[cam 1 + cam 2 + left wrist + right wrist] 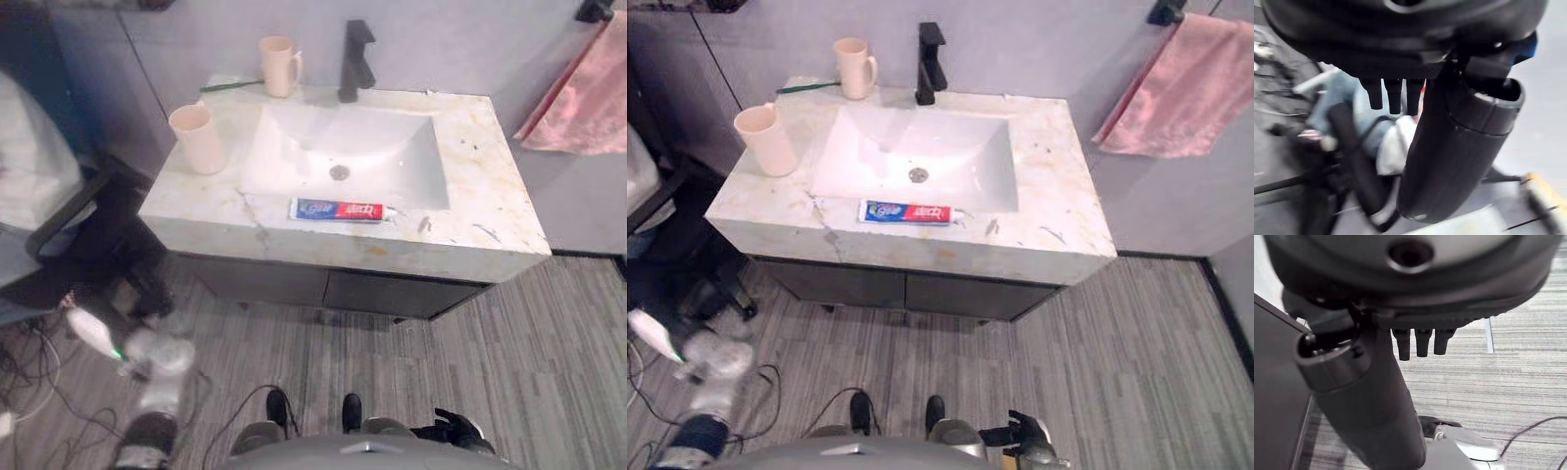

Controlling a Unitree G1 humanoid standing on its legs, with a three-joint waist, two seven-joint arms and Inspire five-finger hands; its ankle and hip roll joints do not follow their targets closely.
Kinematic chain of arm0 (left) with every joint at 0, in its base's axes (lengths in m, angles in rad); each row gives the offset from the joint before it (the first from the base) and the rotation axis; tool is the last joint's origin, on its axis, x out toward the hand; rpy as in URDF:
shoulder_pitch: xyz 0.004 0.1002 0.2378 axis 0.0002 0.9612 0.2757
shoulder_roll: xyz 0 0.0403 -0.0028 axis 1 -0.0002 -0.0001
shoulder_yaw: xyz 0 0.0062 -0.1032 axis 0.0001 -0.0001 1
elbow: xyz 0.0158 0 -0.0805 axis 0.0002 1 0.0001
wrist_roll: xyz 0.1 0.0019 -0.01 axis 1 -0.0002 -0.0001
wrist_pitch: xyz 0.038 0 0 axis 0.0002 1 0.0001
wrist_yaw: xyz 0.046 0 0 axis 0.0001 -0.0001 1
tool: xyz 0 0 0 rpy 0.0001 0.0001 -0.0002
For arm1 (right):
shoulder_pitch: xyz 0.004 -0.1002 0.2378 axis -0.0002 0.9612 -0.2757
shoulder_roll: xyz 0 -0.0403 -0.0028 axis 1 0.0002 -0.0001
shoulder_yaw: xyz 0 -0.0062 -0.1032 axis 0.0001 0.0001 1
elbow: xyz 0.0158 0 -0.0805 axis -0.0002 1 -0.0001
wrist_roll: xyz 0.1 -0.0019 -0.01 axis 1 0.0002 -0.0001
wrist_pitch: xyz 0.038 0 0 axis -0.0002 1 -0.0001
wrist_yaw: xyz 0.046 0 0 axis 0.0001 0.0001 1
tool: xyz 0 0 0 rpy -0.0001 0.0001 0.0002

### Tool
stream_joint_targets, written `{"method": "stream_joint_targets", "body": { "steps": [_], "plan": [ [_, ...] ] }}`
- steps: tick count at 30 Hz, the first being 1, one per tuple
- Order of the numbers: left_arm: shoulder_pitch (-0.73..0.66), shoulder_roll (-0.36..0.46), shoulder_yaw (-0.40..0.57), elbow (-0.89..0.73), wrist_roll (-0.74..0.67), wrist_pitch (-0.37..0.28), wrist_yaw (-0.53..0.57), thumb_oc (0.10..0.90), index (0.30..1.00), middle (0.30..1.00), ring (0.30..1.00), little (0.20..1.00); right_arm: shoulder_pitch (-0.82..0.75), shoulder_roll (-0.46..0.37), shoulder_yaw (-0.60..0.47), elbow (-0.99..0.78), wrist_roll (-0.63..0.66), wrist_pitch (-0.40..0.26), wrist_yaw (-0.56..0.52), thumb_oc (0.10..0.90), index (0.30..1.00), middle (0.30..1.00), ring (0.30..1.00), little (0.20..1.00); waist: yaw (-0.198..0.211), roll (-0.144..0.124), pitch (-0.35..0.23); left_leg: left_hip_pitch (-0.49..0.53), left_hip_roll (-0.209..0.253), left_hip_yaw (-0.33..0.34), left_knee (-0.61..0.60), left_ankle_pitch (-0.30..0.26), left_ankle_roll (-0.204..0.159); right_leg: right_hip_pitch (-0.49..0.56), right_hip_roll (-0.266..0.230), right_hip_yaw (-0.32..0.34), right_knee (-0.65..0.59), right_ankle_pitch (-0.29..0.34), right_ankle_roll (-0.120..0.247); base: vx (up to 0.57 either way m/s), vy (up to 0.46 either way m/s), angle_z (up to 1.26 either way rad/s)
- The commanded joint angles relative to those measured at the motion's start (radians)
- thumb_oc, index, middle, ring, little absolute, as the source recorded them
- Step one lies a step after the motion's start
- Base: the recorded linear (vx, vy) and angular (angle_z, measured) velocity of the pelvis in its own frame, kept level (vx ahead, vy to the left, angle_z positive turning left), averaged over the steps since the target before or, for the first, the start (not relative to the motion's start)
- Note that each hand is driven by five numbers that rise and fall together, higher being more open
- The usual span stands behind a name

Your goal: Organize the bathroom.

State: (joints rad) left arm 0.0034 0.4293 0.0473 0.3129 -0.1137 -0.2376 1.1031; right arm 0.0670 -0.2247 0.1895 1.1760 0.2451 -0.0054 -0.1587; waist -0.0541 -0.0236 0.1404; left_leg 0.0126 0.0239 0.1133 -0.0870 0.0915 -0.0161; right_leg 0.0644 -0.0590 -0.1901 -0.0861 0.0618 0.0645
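Two cups: one cup (pixel 199 137) on counter's left edge, other cup (pixel 278 65) at back by the wall, handle toward tap
Toothpaste (pixel 339 210): flat on counter's front strip, just in front of basin — long axis runs left-right, cap end to robot's right; blue at left, red at right, print too small to read
Toothbrush (pixel 231 85): green, lying at back left, by the rear cup
Counter (pixel 490 186): pale marble w/ brown veins, dark cabinet under
Basin (pixel 343 147): white, rectangular, drain in middle
Tap (pixel 355 61): black, at back centre
Towel (pixel 1176 93): pink, on wall rail at right
Room: grey walls, grey plank floor
Left hand (pixel 1396 95): low at left, well apart from counter — fingers straight, holding nothing
Right hand (pixel 1420 342): low over floor, fingers straight, nothing in it
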Motion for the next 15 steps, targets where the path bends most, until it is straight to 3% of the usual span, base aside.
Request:
{"method": "stream_joint_targets", "body": {
  "steps": [1, 2, 5, 7, 9, 10, 11, 12, 13, 14, 15],
  "plan": [
    [-0.042, 0.164, 0.148, -0.197, 0.144, -0.056, 0.036, 0.800, 0.900, 0.900, 0.900, 0.900, -0.016, -0.016, 0.003, 0.052, 0.046, -0.005, -0.030, 0.800, 0.900, 0.900, 0.900, 0.900, 0.026, 0.009, -0.038, 0.063, -0.015, 0.020, 0.000, -0.096, -0.009, -0.019, 0.008, 0.005, 0.039, -0.018, 0.039, -0.01, -0.009, 0.15],
    [-0.048, 0.207, 0.177, -0.271, 0.187, -0.084, -0.004, 0.800, 0.900, 0.900, 0.900, 0.900, -0.013, -0.011, 0.007, 0.055, 0.041, -0.001, -0.023, 0.800, 0.900, 0.900, 0.900, 0.900, 0.026, 0.008, -0.044, 0.066, -0.015, 0.023, 0.000, -0.100, -0.008, -0.015, 0.008, 0.005, 0.039, -0.022, 0.039, 0.01, -0.018, 0.04],
    [-0.133, 0.369, 0.203, -0.486, 0.135, -0.030, -0.210, 0.800, 0.900, 0.900, 0.900, 0.900, -0.006, -0.002, 0.022, 0.078, 0.032, -0.008, -0.036, 0.800, 0.900, 0.900, 0.900, 0.900, 0.020, 0.015, -0.067, 0.072, -0.016, 0.033, 0.000, -0.105, -0.004, -0.003, 0.011, 0.007, 0.027, -0.025, 0.043, -0.01, -0.035, 0.07],
    [-0.174, 0.411, 0.202, -0.549, 0.081, -0.009, -0.320, 0.800, 0.900, 0.900, 0.900, 0.900, -0.011, -0.002, 0.024, 0.093, 0.023, -0.013, -0.036, 0.800, 0.900, 0.900, 0.900, 0.900, 0.017, 0.017, -0.073, 0.077, -0.014, 0.039, 0.000, -0.106, -0.005, 0.003, 0.014, 0.010, 0.025, -0.028, 0.043, 0.00, -0.031, 0.09],
    [-0.246, 0.471, 0.172, -0.623, 0.045, 0.050, -0.434, 0.800, 0.900, 0.900, 0.900, 0.900, -0.025, -0.015, 0.030, 0.108, 0.001, -0.010, -0.027, 0.800, 0.900, 0.900, 0.900, 0.900, 0.012, 0.025, -0.079, 0.082, -0.011, 0.047, 0.000, -0.108, -0.008, 0.009, 0.018, 0.016, 0.022, -0.031, 0.043, -0.02, -0.054, -0.04],
    [-0.299, 0.512, 0.147, -0.655, -0.012, 0.096, -0.552, 0.800, 0.900, 0.900, 0.900, 0.900, -0.039, -0.024, 0.030, 0.117, 0.000, -0.009, -0.024, 0.800, 0.900, 0.900, 0.900, 0.900, 0.009, 0.030, -0.082, 0.089, -0.010, 0.052, 0.000, -0.109, -0.011, 0.016, 0.019, 0.019, 0.014, -0.030, 0.044, -0.02, -0.044, -0.08],
    [-0.303, 0.513, 0.146, -0.655, -0.014, 0.098, -0.556, 0.800, 0.900, 0.900, 0.900, 0.900, -0.040, -0.023, 0.029, 0.117, 0.000, -0.009, -0.024, 0.800, 0.900, 0.900, 0.900, 0.900, 0.011, 0.029, -0.080, 0.090, -0.010, 0.053, 0.000, -0.109, -0.011, 0.017, 0.019, 0.019, 0.013, -0.030, 0.044, -0.02, -0.033, -0.16],
    [-0.340, 0.542, 0.116, -0.671, -0.077, 0.136, -0.666, 0.800, 0.900, 0.900, 0.900, 0.900, -0.053, -0.031, 0.034, 0.119, -0.007, 0.001, -0.021, 0.800, 0.900, 0.900, 0.900, 0.900, 0.008, 0.036, -0.083, 0.094, -0.008, 0.058, 0.000, -0.108, -0.013, 0.022, 0.020, 0.023, 0.007, -0.029, 0.044, -0.01, -0.013, -0.18],
    [-0.344, 0.543, 0.114, -0.670, -0.078, 0.137, -0.668, 0.800, 0.900, 0.900, 0.900, 0.900, -0.054, -0.031, 0.033, 0.119, -0.007, 0.001, -0.021, 0.800, 0.900, 0.900, 0.900, 0.900, 0.010, 0.035, -0.082, 0.095, -0.008, 0.058, 0.000, -0.108, -0.013, 0.022, 0.020, 0.023, 0.007, -0.029, 0.044, -0.03, -0.021, -0.21],
    [-0.400, 0.604, 0.072, -0.657, -0.157, 0.207, -0.828, 0.800, 0.900, 0.900, 0.900, 0.900, -0.072, -0.045, 0.039, 0.122, -0.027, 0.018, -0.013, 0.800, 0.900, 0.900, 0.900, 0.900, 0.007, 0.047, -0.085, 0.103, -0.008, 0.063, 0.000, -0.106, -0.015, 0.028, 0.022, 0.030, 0.003, -0.029, 0.045, -0.04, -0.007, -0.13],
    [-0.448, 0.637, 0.020, -0.634, -0.235, 0.218, -0.925, 0.800, 0.900, 0.900, 0.900, 0.900, -0.089, -0.053, 0.051, 0.122, -0.027, 0.031, -0.012, 0.800, 0.900, 0.900, 0.900, 0.900, 0.006, 0.056, -0.087, 0.108, -0.009, 0.064, 0.000, -0.105, -0.016, 0.031, 0.022, 0.036, 0.000, -0.029, 0.046, -0.05, -0.005, -0.13]
  ]
}}
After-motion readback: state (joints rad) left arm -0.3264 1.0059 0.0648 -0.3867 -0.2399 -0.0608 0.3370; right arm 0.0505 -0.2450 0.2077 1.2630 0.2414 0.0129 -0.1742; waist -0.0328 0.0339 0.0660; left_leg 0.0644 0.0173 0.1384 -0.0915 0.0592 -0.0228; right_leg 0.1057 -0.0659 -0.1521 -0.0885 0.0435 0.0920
